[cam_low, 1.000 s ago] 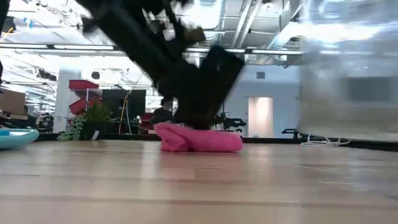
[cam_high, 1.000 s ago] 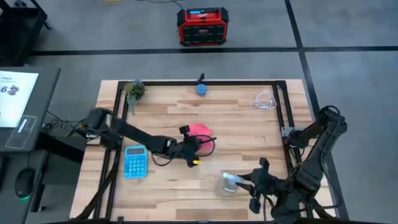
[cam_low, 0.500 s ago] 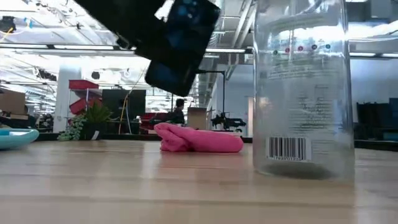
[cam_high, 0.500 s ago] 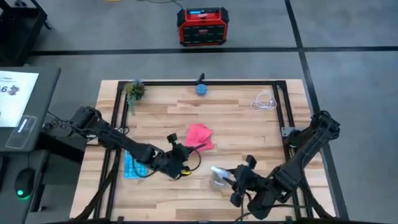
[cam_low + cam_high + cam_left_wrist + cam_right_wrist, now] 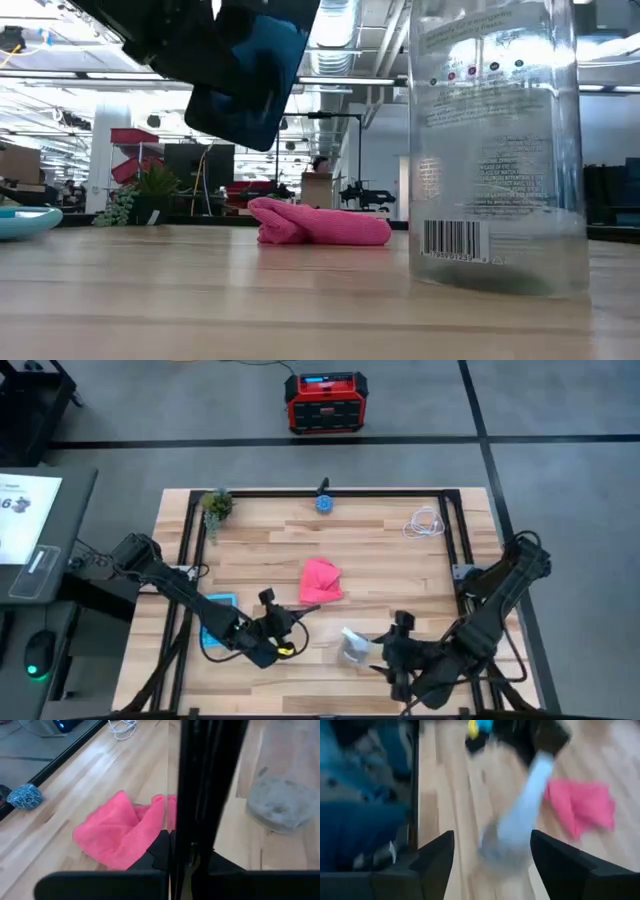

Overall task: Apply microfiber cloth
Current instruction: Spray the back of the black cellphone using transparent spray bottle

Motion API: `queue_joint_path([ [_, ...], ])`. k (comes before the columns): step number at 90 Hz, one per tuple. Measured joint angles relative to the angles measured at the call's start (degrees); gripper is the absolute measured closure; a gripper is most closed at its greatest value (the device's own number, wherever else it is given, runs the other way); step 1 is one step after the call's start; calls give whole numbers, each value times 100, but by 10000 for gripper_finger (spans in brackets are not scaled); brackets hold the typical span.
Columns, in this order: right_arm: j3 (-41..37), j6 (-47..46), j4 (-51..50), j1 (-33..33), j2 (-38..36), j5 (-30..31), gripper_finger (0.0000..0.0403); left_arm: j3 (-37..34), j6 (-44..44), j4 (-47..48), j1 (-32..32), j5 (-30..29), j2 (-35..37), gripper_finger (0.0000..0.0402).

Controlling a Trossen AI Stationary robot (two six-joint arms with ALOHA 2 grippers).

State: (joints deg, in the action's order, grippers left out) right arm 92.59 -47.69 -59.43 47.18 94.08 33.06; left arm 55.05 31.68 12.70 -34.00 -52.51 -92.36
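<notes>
- Left end effector has pulled back toward the near edge, off the cloth; its fingers look closed on nothing.
- Cloth lies mid-surface, clear all round.
- Right end effector is spread, clear of the bottle.

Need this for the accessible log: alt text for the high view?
Overhead view of a wooden table: a pink cloth lies crumpled mid-table, untouched. The left gripper hovers mid-table beside a blue calculator; the right gripper is by a clear bottle.
</notes>
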Motion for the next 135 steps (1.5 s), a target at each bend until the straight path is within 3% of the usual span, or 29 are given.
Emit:
queue_joint_path([
  [11,-379,-345,-298,107,0,-193,155,0,3,-2,-7,27,0,397],
  [38,-1580,97,1512,-342,11,-223,154,2,-13,-9,-4,205,0,393],
  [62,-1617,1052,2816,-362,7,-1397,154,2,-13,-22,0,249,0,392],
  [100,-1621,1149,2046,186,-184,-377,154,7,12,-69,0,240,0,391],
  [113,-1903,441,1244,385,-248,203,154,7,344,-89,-75,232,0,391],
  [135,-3387,654,3123,235,-627,248,154,7,1257,-280,-230,-338,0,391],
])
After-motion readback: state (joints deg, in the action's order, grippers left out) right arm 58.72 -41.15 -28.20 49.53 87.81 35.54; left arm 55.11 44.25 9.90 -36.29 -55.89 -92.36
